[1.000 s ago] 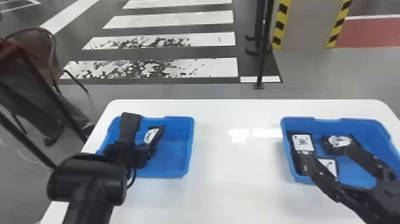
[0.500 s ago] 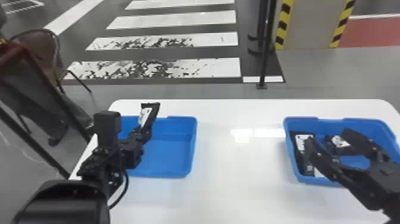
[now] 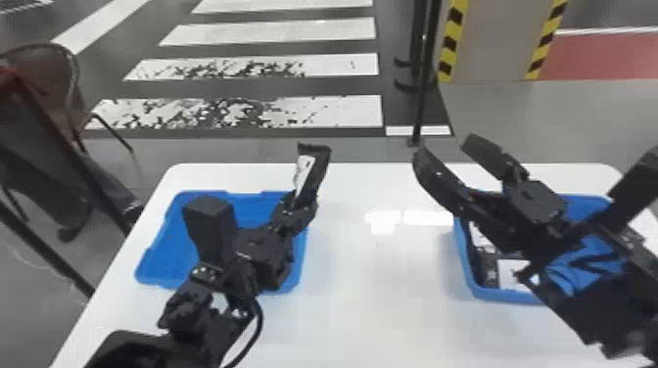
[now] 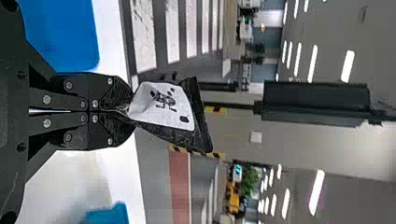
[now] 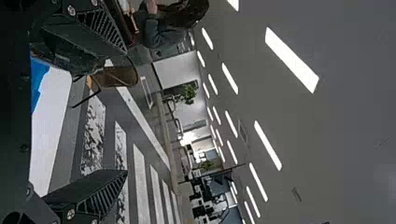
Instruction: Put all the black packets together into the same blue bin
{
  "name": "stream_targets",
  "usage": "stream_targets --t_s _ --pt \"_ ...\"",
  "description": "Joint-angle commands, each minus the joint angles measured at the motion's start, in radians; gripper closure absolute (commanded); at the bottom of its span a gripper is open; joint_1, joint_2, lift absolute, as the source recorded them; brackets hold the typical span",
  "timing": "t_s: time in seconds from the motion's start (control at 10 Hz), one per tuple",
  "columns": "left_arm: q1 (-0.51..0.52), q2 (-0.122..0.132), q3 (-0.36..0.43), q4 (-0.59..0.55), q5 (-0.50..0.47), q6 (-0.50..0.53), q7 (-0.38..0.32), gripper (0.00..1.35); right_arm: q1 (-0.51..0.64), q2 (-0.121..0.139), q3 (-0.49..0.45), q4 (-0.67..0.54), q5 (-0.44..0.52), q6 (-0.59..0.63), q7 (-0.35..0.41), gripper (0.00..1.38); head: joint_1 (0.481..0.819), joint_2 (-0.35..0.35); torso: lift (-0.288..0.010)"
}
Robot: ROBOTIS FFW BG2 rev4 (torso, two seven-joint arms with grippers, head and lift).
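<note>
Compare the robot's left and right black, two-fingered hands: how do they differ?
The left hand is closed; the right hand has its fingers spread apart. The left hand grips a black packet with a white label; the right hand is empty. Both are black.

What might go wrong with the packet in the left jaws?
The left gripper pinches the black packet by one end, so it may slip out. In the head view, the right gripper, jaws apart, partly covers the right bin, so a packet carried there might bump it.
</note>
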Motion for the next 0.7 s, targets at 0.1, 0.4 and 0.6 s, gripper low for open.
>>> stream_targets --t_s 0.1,0.4,0.6 --pt "-0.007 0.035 -0.119 0.000 0.063 -0.054 0.000 1.23 -0.089 0.000 0.065 0.096 -0.005 -0.009 -0.009 0.12 0.695 0.031 -0.110" --pt "-0.036 0.053 -0.193 -0.003 0.067 -0.059 0.000 1.23 -0.158 -0.003 0.131 0.155 -0.021 -0.012 -0.011 0.12 0.695 -0.011 -0.110" --pt "-0.041 0.055 -0.199 -0.003 0.067 -0.064 0.000 1.23 -0.175 -0.011 0.168 0.177 -0.043 0.008 -0.011 0.20 0.695 -0.006 -0.110"
